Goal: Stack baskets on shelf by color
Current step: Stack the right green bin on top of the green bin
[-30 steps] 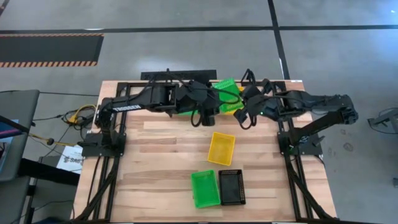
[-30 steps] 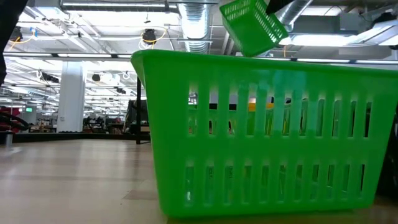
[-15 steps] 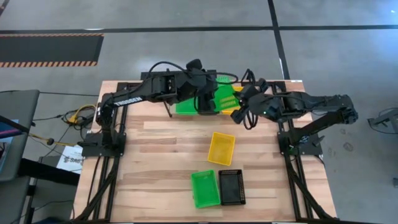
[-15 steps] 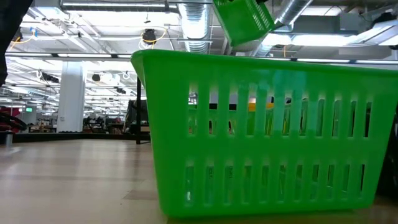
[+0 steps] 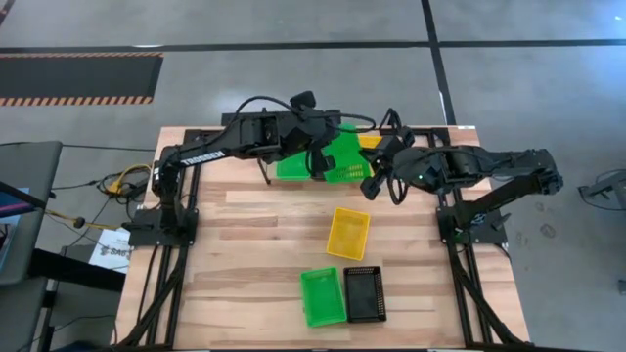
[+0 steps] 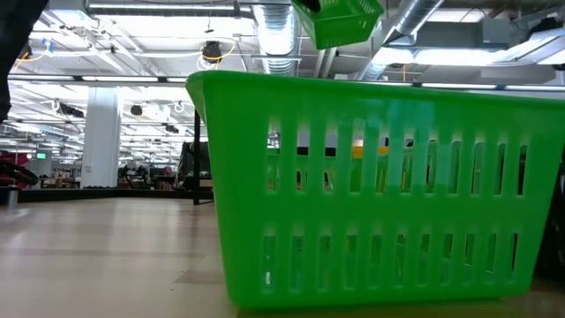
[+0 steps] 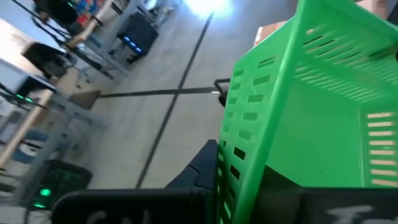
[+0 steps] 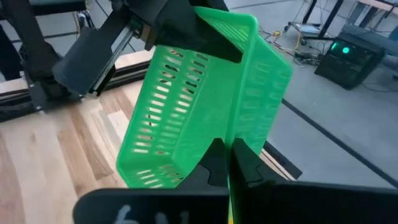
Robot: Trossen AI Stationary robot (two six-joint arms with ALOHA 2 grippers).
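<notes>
While both arms are meeting at the table's far edge, the left gripper [image 5: 321, 161] is clamping a green perforated plastic basket [image 5: 337, 156], tilted in the air; the right gripper [image 5: 374, 183] is pinching its rim, fingers [image 8: 219, 163] closed.

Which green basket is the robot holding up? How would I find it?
Look at the far edge of the table, where the two arms meet. The left gripper and right gripper hold a green basket tilted in the air. The other green basket lies flat near the front, beside a black one.
</notes>
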